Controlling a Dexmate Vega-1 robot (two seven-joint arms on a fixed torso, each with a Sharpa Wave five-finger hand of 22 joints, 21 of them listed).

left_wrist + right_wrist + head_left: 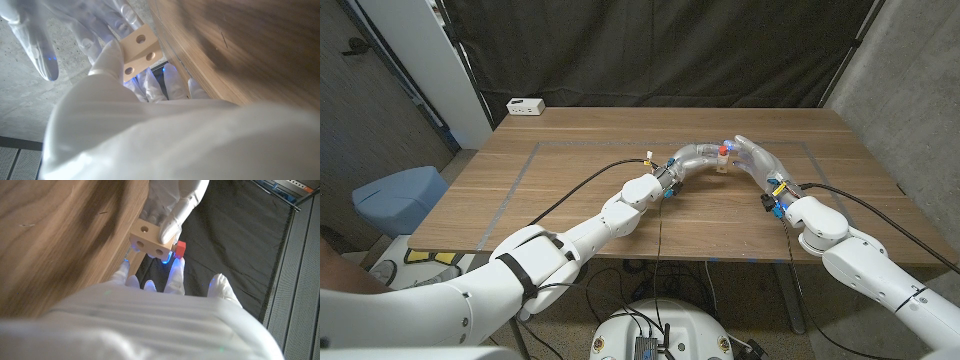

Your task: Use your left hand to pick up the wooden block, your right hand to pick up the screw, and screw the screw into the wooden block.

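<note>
While the two hands are brought together over the far middle of the wooden table (pixel 570 180), the wooden block (pixel 721 161) is held up between them, off the surface. It's gripped by the left hand (pixel 696 156), whose fingers (pixel 107 60) are wrapped around the pale block with round holes in its faces. The red-headed screw (pixel 179 249) is seen right against the block, with the right hand (pixel 756 158) open beside it. A white box (pixel 525 105) is parked at the far left edge; no writing on it can be read.
</note>
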